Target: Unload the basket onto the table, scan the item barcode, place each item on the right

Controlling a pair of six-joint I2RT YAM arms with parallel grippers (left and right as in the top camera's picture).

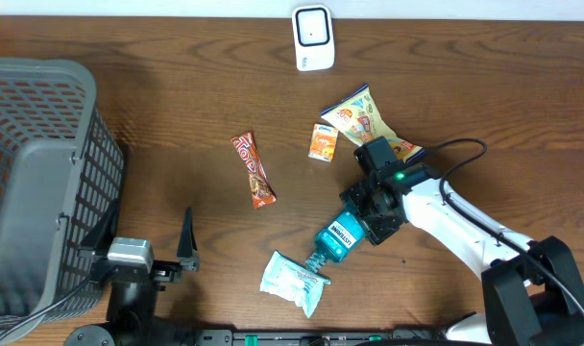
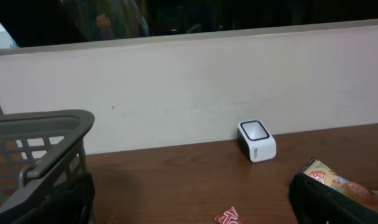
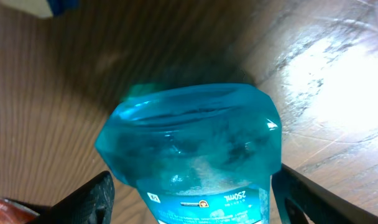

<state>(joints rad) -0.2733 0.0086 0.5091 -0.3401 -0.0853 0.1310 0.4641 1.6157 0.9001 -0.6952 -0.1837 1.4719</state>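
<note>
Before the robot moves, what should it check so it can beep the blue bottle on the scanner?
1. Blue bottle sits between the right end effector's fingers: ok.
2. Bottle gripped: not ok; jaws stand apart, bottle lying down.
3. Barcode's side found: cannot tell.
4. Scanner uncovered at the far edge: ok.
5. Way to the scanner free: not ok; the snack bag lies between, so probably lift over it.
6. Left end effector out of the way: ok, open by the basket.

The teal translucent bottle [image 1: 338, 235] lies on its side, well apart from the white scanner [image 1: 312, 37].
</note>
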